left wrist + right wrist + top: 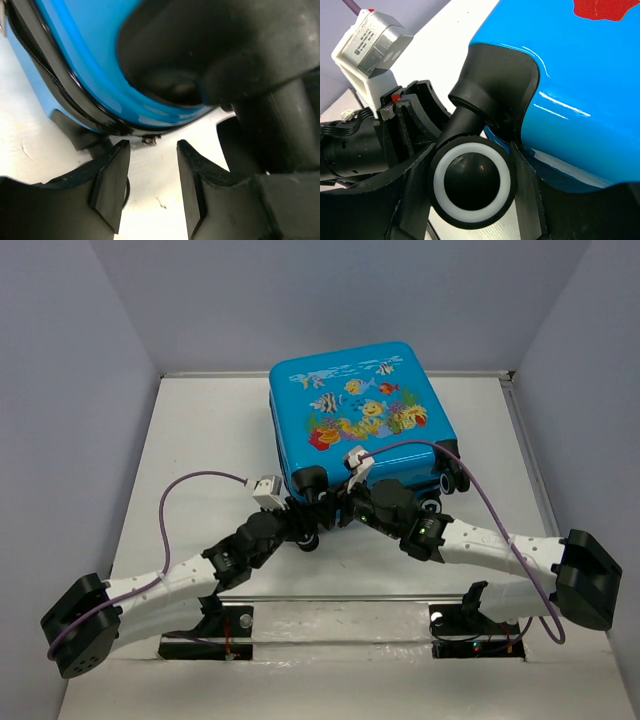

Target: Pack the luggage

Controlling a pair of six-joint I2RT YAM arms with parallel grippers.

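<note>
The luggage (360, 415) is a bright-blue suitcase with a fish print. It lies flat and closed at the back middle of the table. Both grippers are at its near left corner. My left gripper (303, 512) is open and empty in the left wrist view (152, 150). A small metal zipper pull (149, 141) hangs just beyond its fingertips, under the blue shell (75, 45). My right gripper (337, 502) is closed around a black wheel with a white ring (471, 182). Its fingers touch both sides of the wheel, below the blue shell (590, 75).
The left arm's white wrist camera (370, 40) sits close to the left of the right gripper. Two more black wheels (452, 480) stick out at the suitcase's near right corner. Purple cables (175, 500) loop over the white table (200, 440). Grey walls enclose the back and sides.
</note>
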